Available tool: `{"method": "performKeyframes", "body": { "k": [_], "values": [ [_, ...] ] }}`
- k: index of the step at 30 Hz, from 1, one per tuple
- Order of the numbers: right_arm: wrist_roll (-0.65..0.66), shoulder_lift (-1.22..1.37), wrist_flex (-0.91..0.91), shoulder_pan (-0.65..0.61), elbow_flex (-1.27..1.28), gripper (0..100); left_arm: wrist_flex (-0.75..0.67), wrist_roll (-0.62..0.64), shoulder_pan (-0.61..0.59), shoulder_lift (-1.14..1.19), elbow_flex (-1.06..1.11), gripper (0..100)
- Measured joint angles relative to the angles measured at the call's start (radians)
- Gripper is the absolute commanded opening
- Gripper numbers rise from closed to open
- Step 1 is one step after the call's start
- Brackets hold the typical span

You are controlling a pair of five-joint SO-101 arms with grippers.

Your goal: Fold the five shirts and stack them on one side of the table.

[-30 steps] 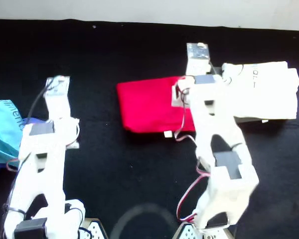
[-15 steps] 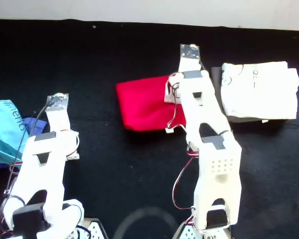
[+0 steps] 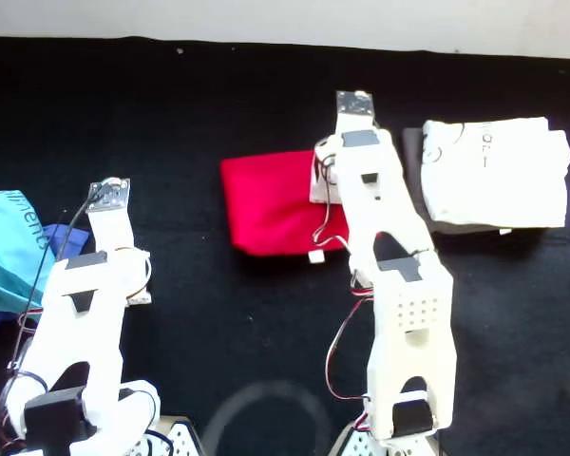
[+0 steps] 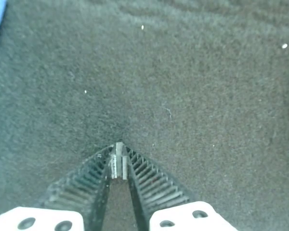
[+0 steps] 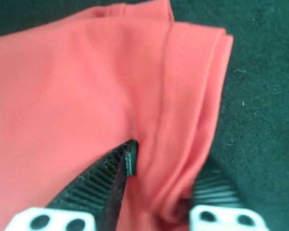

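Under the left gripper (image 4: pixel 119 161): matt black table cover (image 4: pixel 207 72), felt-like, fuzzy, flecked with pale lint. Fingers (image 4: pixel 154 180) of dull, dark ribbed plastic, closed tip to tip. Behind them, shells (image 4: pixel 183 222) of smooth white plastic with a faint sheen. Pinched between the right gripper's (image 5: pixel 171 168) ribbed fingers: red shirt (image 5: pixel 62 86), soft matt cloth, smooth and fine-knit, with a stitched hem and bunched folds. Right of that gripper: white shirt (image 3: pixel 494 180), matt cloth, lightly creased. Left of the left gripper: teal shirt (image 3: pixel 5 252), softly rumpled cloth. Along the right arm (image 3: pixel 399 275), itself white moulded plastic: thin red wires (image 3: pixel 337 351), smooth and plastic-coated.
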Motion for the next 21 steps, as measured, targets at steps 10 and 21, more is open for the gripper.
{"method": "performKeyframes", "body": {
  "k": [10,21],
  "values": [
    [0.034,0.012,0.084,0.044,-0.114,0.6,0.0,0.0,0.0,0.0,0.0,1],
    [0.253,-0.011,0.483,0.164,-0.664,0.6,0.0,0.0,0.0,0.0,0.0,1]
  ]
}}
